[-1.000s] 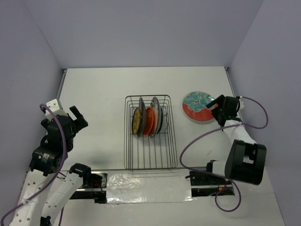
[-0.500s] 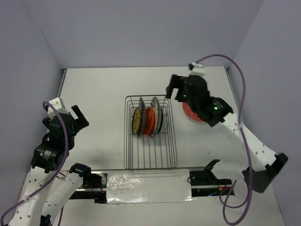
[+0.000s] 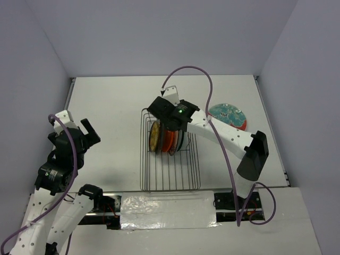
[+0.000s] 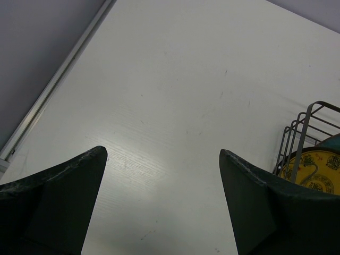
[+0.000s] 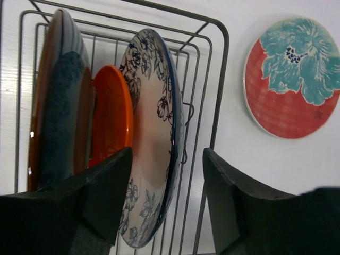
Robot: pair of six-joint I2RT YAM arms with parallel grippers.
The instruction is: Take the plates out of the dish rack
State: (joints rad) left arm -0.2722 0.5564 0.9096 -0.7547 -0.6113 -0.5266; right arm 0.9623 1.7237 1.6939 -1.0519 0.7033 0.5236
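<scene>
A white table (image 3: 106, 106), faintly scuffed, spreads across the scene; plain lavender-grey walls (image 3: 159, 37) close it in on three sides; a pale rail (image 4: 53, 90) runs along its left edge; a crinkled clear plastic sheet (image 3: 164, 210) lies along its near edge.

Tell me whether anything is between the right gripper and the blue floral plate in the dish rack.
Nothing visible: the right gripper straddles the blue floral plate at its rim, with the orange plate close on one side.
</scene>
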